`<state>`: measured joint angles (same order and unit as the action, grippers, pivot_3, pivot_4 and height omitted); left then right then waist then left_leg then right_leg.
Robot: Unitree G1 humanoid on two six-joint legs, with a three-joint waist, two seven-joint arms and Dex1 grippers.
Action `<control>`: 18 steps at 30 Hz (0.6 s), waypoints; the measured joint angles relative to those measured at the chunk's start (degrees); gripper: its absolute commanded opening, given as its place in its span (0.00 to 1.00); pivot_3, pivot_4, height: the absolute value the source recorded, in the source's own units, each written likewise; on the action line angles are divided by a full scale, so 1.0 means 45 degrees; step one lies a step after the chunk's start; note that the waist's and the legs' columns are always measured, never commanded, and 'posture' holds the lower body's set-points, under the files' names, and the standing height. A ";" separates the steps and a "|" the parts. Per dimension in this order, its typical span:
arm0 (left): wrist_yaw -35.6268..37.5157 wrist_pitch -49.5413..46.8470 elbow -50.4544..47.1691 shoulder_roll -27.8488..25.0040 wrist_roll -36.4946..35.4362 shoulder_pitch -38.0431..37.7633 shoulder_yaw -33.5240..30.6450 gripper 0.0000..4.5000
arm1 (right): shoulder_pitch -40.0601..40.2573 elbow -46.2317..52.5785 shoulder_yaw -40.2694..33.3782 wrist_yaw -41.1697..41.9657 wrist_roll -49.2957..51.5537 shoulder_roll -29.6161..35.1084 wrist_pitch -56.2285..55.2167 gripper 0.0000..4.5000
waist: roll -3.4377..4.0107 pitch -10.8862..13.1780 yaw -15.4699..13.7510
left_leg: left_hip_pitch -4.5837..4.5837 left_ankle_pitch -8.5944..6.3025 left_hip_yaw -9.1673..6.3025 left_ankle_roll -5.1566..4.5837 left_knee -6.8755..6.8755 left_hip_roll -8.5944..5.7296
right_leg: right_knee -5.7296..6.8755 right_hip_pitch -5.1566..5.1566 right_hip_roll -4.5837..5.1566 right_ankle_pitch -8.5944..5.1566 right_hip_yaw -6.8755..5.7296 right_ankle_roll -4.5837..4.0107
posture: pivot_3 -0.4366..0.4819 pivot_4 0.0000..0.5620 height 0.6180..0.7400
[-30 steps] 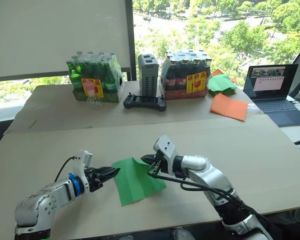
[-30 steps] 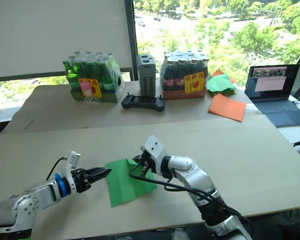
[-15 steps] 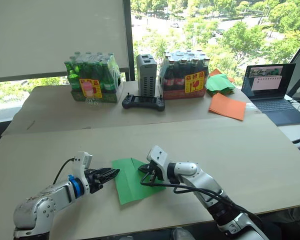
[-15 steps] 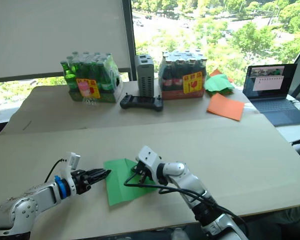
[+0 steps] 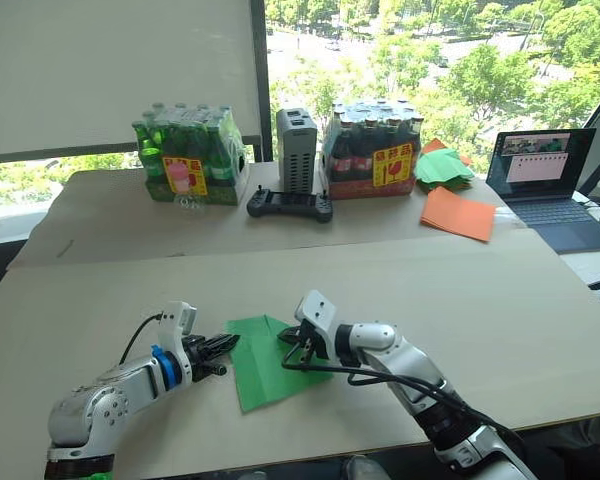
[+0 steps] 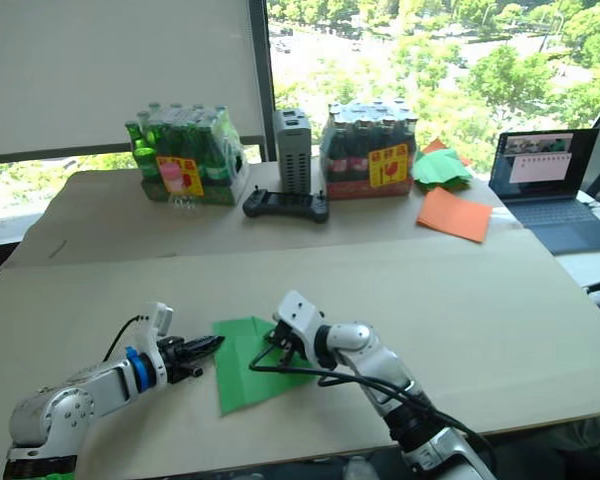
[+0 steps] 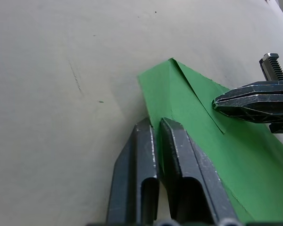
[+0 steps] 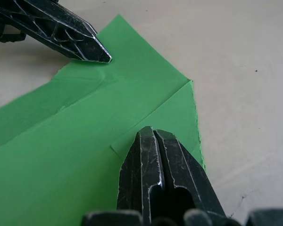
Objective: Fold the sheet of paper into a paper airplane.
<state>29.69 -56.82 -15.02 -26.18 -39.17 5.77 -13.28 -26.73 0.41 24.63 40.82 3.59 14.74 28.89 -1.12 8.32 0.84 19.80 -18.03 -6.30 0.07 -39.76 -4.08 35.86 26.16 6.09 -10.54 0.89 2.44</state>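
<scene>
Left eye view: sheet of paper [image 5: 268,359] lay flat near front edge of table [image 5: 500,300], between both arms, one corner folded over along a crease. Left gripper [image 5: 226,345] rested at paper's left edge, fingers [image 7: 177,141] closing with a small gap left, tips down on the green sheet right at its border. Right gripper [image 5: 293,338] sat on paper's far right part, fingers [image 8: 153,146] closed tight, tips pressing the folded flap. Left pair was pinching the sheet's edge; right pair merely bore down on the sheet. Grippers stood near each other, apart, with the crease running between them.

Further back on table: pack of green bottles [image 5: 186,157] at left, grey box [image 5: 297,148] upright in middle with black controller [image 5: 289,205] just in front of it, pack of dark bottles [image 5: 374,150] just right of box. Orange sheets [image 5: 459,213] and green paper stack [image 5: 442,166] lay near the right end, laptop [image 5: 546,180] open beside them.
</scene>
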 measured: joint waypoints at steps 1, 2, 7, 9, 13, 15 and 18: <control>0.0001 0.0117 -0.0004 -0.0043 0.0065 0.0012 0.0081 0.00 | 0.0000 -0.0006 -0.0021 -0.0005 -0.0002 -0.0004 0.0003 0.00 | 0.0000 0.0000 0.0004 | 0.0000 0.0001 0.0000 0.0002 0.0000 0.0000 | 0.0000 0.0000 0.0000 0.0000 0.0001 0.0000 | 0.48 0.27 0.87; -0.0002 0.0238 -0.0020 -0.0082 0.0189 0.0025 0.0185 0.00 | 0.0001 -0.0018 -0.0058 -0.0009 -0.0003 -0.0009 0.0009 0.00 | 0.0000 0.0000 0.0006 | 0.0000 0.0001 0.0000 0.0002 0.0001 0.0000 | 0.0000 0.0000 0.0000 0.0000 0.0001 0.0000 | 0.48 0.27 0.87; 0.0225 0.1193 -0.0672 -0.0929 0.1114 -0.0039 0.1146 0.00 | 0.0001 -0.0162 -0.0219 -0.0096 0.0002 -0.0194 0.0028 0.00 | 0.0000 0.0000 0.0012 | 0.0001 0.0003 0.0000 0.0007 0.0005 0.0002 | -0.0002 0.0003 0.0000 0.0000 0.0003 0.0000 | 0.48 0.27 0.87; 0.0418 0.1927 -0.1184 -0.1461 0.1795 -0.0141 0.1750 0.00 | -0.0005 -0.0247 -0.0273 -0.0158 0.0003 -0.0358 0.0030 0.00 | 0.0000 0.0000 0.0013 | 0.0001 0.0003 0.0001 0.0007 0.0006 0.0002 | -0.0004 0.0003 0.0000 0.0000 0.0004 0.0000 | 0.48 0.27 0.87; 0.0873 0.3656 -0.1757 -0.2290 0.3345 -0.0194 0.3147 0.00 | -0.0125 -0.0583 -0.0467 -0.0390 0.0001 -0.0683 0.0051 0.00 | 0.0001 0.0001 0.0009 | 0.0002 0.0002 0.0004 0.0006 0.0008 0.0002 | -0.0005 0.0005 -0.0001 0.0000 0.0006 -0.0001 | 0.48 0.27 0.87; 0.1189 0.4947 -0.1803 -0.2694 0.4431 -0.0214 0.3914 0.00 | -0.0192 -0.0773 -0.0611 -0.0556 -0.0001 -0.0925 0.0055 0.00 | 0.0003 0.0002 0.0010 | 0.0003 0.0002 0.0006 0.0005 0.0010 0.0000 | -0.0007 0.0005 -0.0002 0.0000 0.0008 -0.0001 | 0.48 0.27 0.87; 0.1504 0.6482 -0.1656 -0.3204 0.5699 -0.0217 0.4714 0.00 | -0.0317 -0.0937 -0.0671 -0.0685 -0.0009 -0.1046 0.0056 0.00 | 0.0003 0.0002 0.0014 | 0.0005 0.0001 0.0008 0.0004 0.0011 0.0001 | -0.0010 0.0008 -0.0002 0.0000 0.0005 -0.0001 | 0.48 0.27 0.87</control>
<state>36.46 -27.65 -22.47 -40.60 -13.53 4.79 7.93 -28.16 -3.81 21.61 37.74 3.55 10.03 29.14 -1.11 8.33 0.91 19.82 -18.02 -6.27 0.09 -39.71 -4.08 35.82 26.20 6.08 -10.54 0.92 2.43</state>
